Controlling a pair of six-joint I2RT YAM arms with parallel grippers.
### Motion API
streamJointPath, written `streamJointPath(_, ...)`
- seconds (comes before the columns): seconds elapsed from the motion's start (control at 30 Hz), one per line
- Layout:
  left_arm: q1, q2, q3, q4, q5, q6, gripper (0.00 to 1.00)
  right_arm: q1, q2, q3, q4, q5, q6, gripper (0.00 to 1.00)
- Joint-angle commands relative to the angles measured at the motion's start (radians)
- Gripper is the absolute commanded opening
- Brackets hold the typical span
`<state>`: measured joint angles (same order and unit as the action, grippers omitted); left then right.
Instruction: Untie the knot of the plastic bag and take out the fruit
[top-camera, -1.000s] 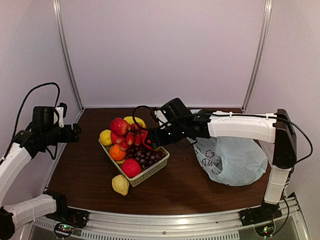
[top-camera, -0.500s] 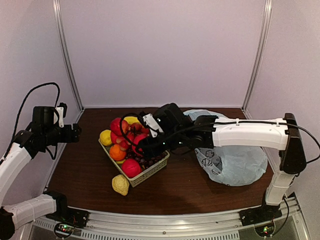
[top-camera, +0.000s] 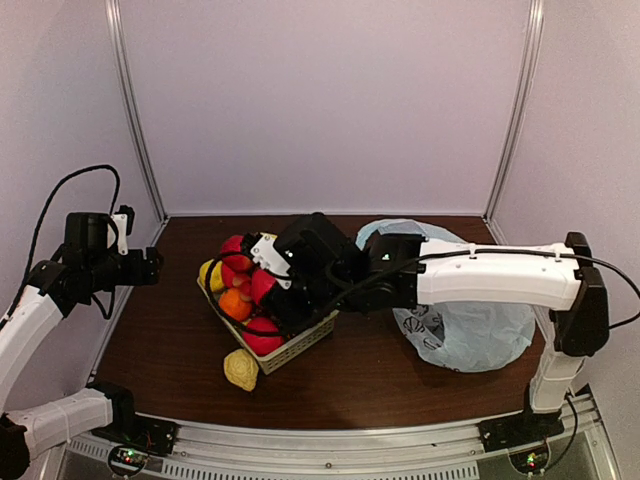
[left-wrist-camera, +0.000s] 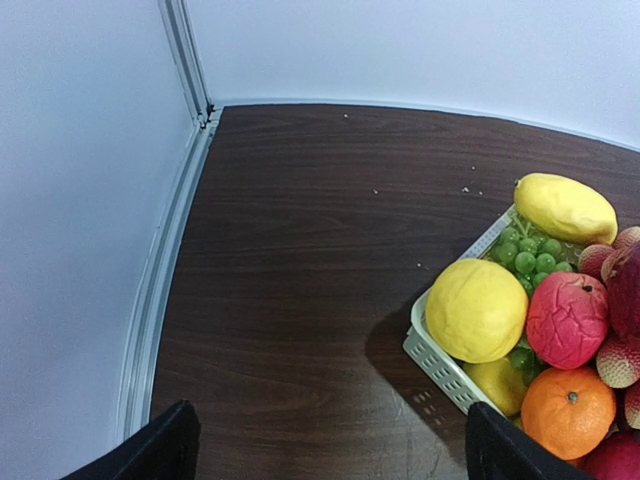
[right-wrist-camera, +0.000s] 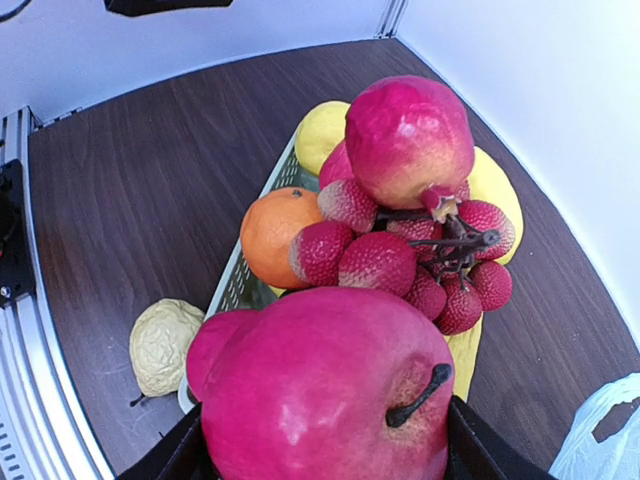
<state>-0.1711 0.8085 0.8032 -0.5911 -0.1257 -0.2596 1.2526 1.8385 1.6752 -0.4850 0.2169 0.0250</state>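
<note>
**Right claw holds a red fruit over the basket**

My right gripper (right-wrist-camera: 325, 450), closed around a large red fruit (right-wrist-camera: 320, 390), has risen and moved a little leftward and now hangs above the heaped basket (top-camera: 305, 345); release is probably the next step. The pad contact seems hidden beneath the fruit. The bag lies slumped at the table's right side, pale blue and translucent, with dark print low down; its knot is not discernible. My left gripper (left-wrist-camera: 330, 455) stands spread wide, empty.
</note>
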Motion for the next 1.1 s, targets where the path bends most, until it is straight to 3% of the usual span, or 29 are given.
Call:
streamJointPath(0.0,0.005,-0.009,-0.015,0.049,0.012,0.006,0.94,0.024,0.044,0.048,-0.084,0.062,-0.112,0.6)
streamJointPath(0.63,0.005,-0.005,-0.016,0.047,0.011,0.006,0.94,0.048,0.216,0.238,-0.173,0.075,-0.259,0.61)
streamJointPath(1.07,0.005,-0.001,-0.016,0.048,0.011,0.008,0.94,0.048,0.272,0.27,-0.213,0.157,-0.312,0.65)
